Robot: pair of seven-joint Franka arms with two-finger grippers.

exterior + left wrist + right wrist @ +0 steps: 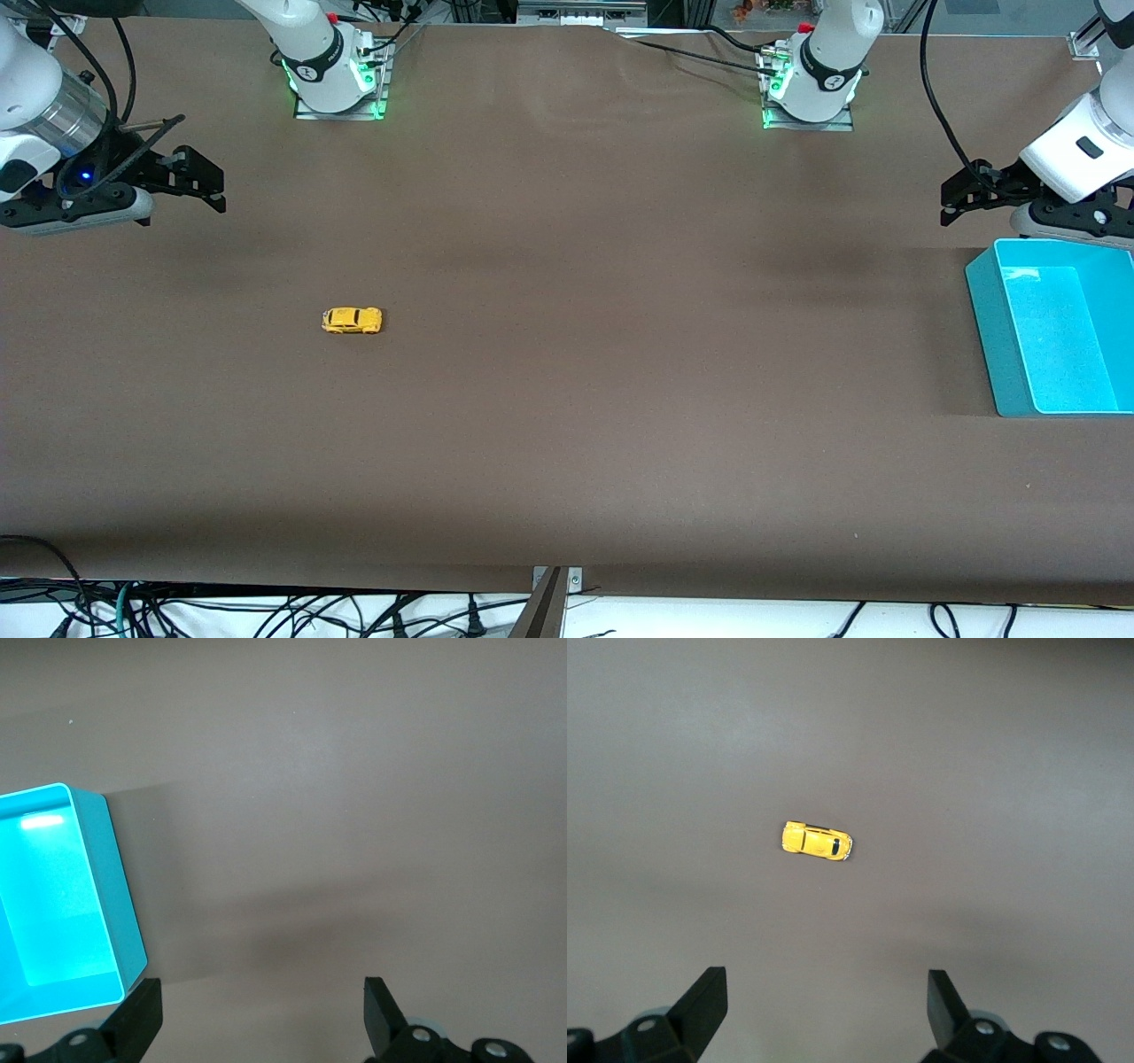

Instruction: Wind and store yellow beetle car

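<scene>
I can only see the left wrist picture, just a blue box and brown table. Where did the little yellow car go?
Observer: The yellow beetle car sits on the table toward the right arm's end, apart from the blue box.
Operator: Is anybody holding it?
Observer: No. The right pincer hangs open and empty above the table with the car in its view.
Operator: And my pincer?
Observer: The left pincer is open beside the box's rim, and the front view shows the box has nothing in it.
</scene>
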